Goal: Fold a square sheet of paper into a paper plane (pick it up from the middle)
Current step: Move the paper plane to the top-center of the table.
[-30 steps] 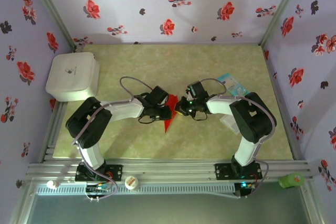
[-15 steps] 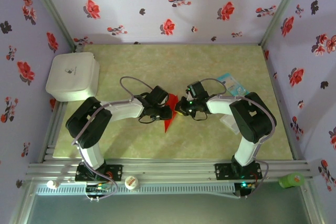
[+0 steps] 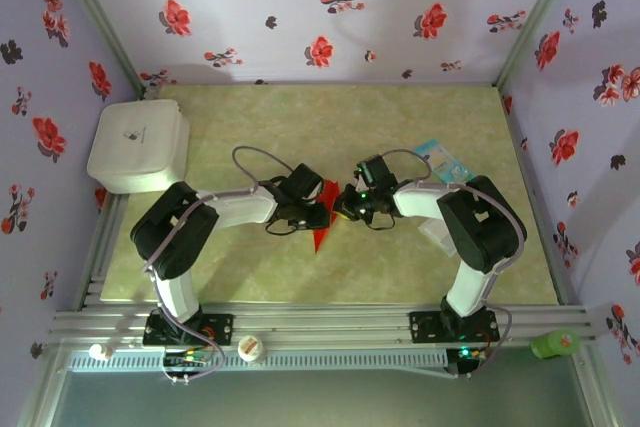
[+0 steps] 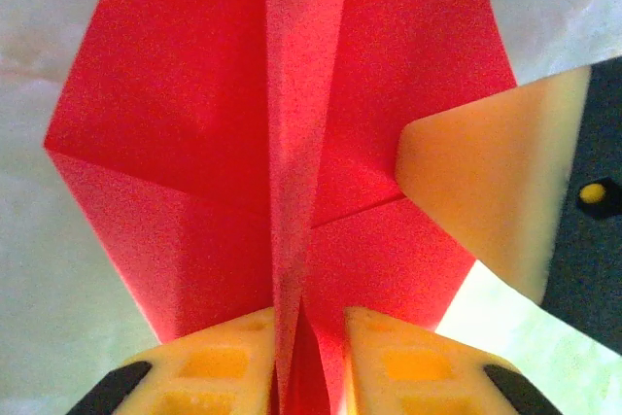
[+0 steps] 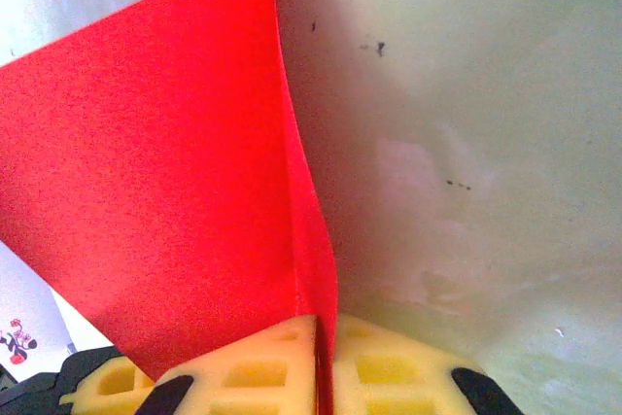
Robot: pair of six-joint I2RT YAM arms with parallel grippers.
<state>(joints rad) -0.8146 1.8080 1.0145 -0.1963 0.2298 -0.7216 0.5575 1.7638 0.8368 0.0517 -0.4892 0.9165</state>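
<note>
Both arms are in on the fold. The left gripper [image 4: 309, 368] is almost closed. Its yellow fingers [image 4: 219, 366] flank the raised centre crease of the paper plane [image 4: 185, 114], and red paper fills the slit between them, but they are not yet pinching the spine. Ahead of that gripper the wings spread to either side.

The right gripper [image 5: 319, 362] is clamped tight on an edge of the same paper. One red panel stands up to its left, and the bare table [image 5: 466, 143] lies to its right. In the left wrist view, one of its pads [image 4: 486, 191] comes in from the right, apparently lying against the wing there.

From above, the two grippers meet nose to nose, with the plane's point reaching out from between them toward the arm bases.

The step looks like setting the centre crease. To do it well, both grippers should stay on one line and the arms should move as a pair. Any pull apart risks tearing paper this thin. Light, even pressure run along the spine would sharpen the crease. The wings should stay level on both sides so the dart comes out symmetrical.
</note>
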